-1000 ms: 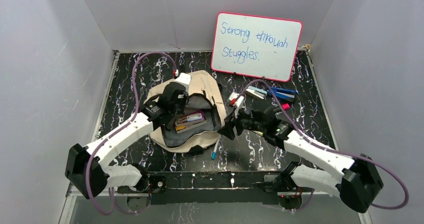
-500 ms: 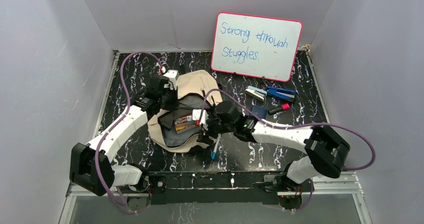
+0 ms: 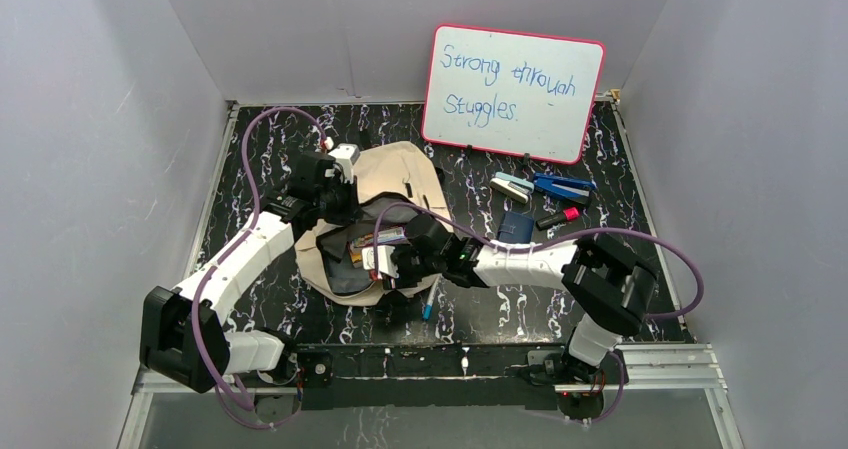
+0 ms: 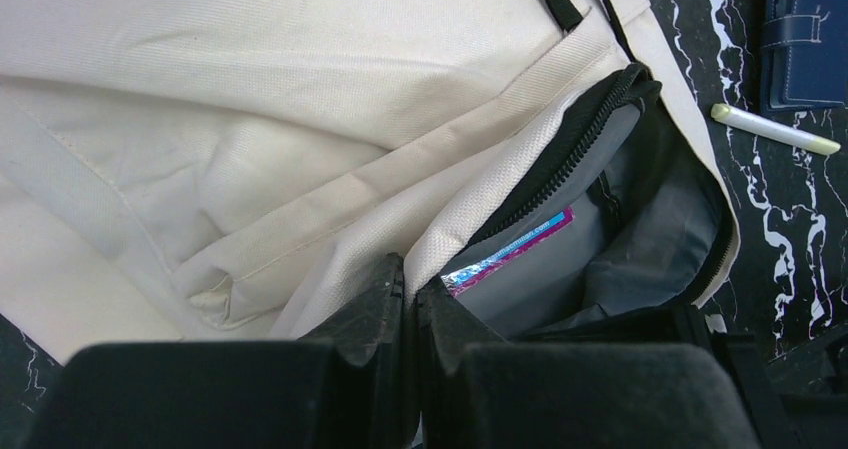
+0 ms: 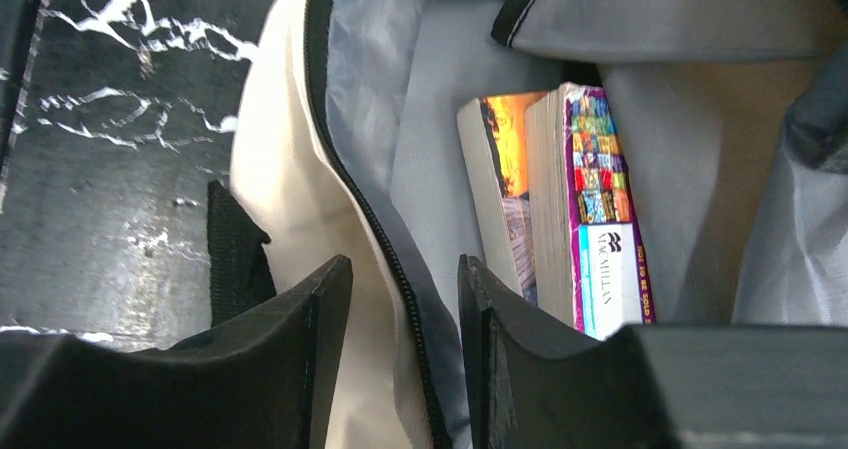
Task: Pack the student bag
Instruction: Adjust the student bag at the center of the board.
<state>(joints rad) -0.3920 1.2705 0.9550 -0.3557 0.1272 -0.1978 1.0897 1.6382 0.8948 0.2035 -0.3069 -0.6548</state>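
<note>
My left claw (image 4: 408, 281) is pinched tight, its tips meeting on the cream edge of the soft cream canvas student bag (image 3: 410, 174) just beside the dark zipper, at the far side of the mouth. My right claw (image 5: 405, 269) stands partly apart. The zipper rim at the near side of the mouth runs up through the gap between its fingers, but I cannot tell whether either finger presses on the fabric.

Past that rim the grey lining is exposed, and two books stand on edge side by side inside the bag. One is a thick book with a purple, picture-covered spine (image 5: 600, 219), the other a thinner book with an orange cover (image 5: 500, 159).

The bag lies mouth-open on the black white-veined marble tabletop (image 3: 260, 149), left of centre, between the two arms. A slim pen with a blue tip (image 3: 429, 299) lies just beside its near right corner. Farther right sit a small navy case (image 3: 515, 224), a blue stapler (image 3: 563, 184) and a red-capped marker (image 3: 560, 216). A pink-framed whiteboard with blue handwriting (image 3: 513, 91) stands against the back wall.
</note>
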